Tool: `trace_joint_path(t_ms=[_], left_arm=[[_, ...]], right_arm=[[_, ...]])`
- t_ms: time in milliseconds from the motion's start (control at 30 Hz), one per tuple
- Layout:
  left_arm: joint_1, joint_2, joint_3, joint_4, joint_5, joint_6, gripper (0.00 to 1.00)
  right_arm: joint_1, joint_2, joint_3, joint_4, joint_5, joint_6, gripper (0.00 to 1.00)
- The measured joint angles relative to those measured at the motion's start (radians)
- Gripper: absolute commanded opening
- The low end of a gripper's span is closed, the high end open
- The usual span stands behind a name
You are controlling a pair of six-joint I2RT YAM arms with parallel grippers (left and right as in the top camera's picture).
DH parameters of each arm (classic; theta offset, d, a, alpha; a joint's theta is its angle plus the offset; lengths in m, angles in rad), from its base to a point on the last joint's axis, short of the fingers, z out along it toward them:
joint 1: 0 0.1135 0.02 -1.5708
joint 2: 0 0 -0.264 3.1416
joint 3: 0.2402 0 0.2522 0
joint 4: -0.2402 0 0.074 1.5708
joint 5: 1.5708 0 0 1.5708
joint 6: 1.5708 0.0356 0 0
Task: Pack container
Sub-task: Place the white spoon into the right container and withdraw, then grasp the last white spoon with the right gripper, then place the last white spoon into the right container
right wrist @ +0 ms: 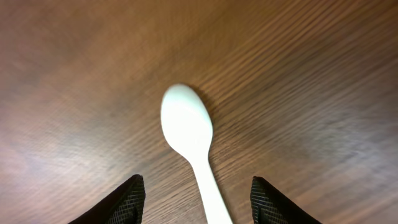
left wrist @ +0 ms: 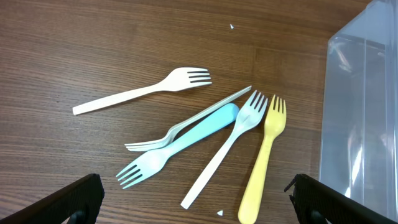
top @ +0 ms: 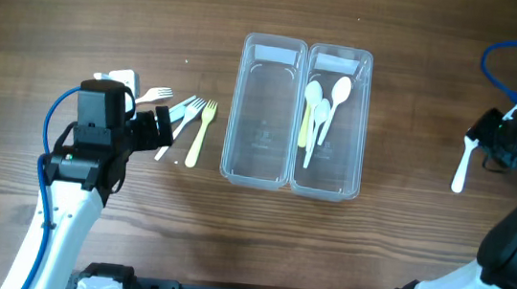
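Observation:
The clear twin container (top: 304, 45) lies mid-table. Its left tub (top: 256, 168) holds nothing; its right tub (top: 355, 126) holds several spoons (top: 325, 108). Left of it several forks (top: 191, 123) lie loose on the wood: cream (left wrist: 143, 92), blue (left wrist: 180, 143), white (left wrist: 227, 146) and yellow (left wrist: 264, 155). My left gripper (left wrist: 196, 186) hovers wide open just before their handle ends, touching none. At far right a white spoon (right wrist: 189, 134) lies on the table. My right gripper (right wrist: 196, 180) is open above its handle, with wood showing on both sides of the handle.
The container's wall (left wrist: 360, 112) rises at the right edge of the left wrist view. A blue cable (top: 507, 65) loops above the right arm. Bare wood lies between the container and the white spoon (top: 463, 166).

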Motion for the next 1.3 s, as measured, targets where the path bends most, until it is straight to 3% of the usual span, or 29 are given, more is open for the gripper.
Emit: trace_joint_path(t_ms=[200, 500, 733, 933, 1300], left_arm=[[0.0, 0.0, 0.0, 0.0, 0.0, 0.0, 1.0], [0.0, 0.0, 0.0, 0.0, 0.0, 0.0, 1.0], [0.0, 0.0, 0.0, 0.0, 0.0, 0.0, 1.0], [0.0, 0.0, 0.0, 0.0, 0.0, 0.0, 1.0], [0.0, 0.0, 0.0, 0.0, 0.0, 0.0, 1.0]], right_arm=[[0.0, 0.064, -0.002, -0.039, -0.003, -0.045, 0.46], [0.0, 0.064, -0.068, -0.061, -0.002, -0.055, 0.45], [0.0, 0.061, -0.085, -0.037, 0.02, -0.045, 0.26], [0.0, 0.057, -0.092, -0.027, 0.034, -0.044, 0.18], [0.011, 0.034, -0.095, -0.024, -0.061, -0.044, 0.13]])
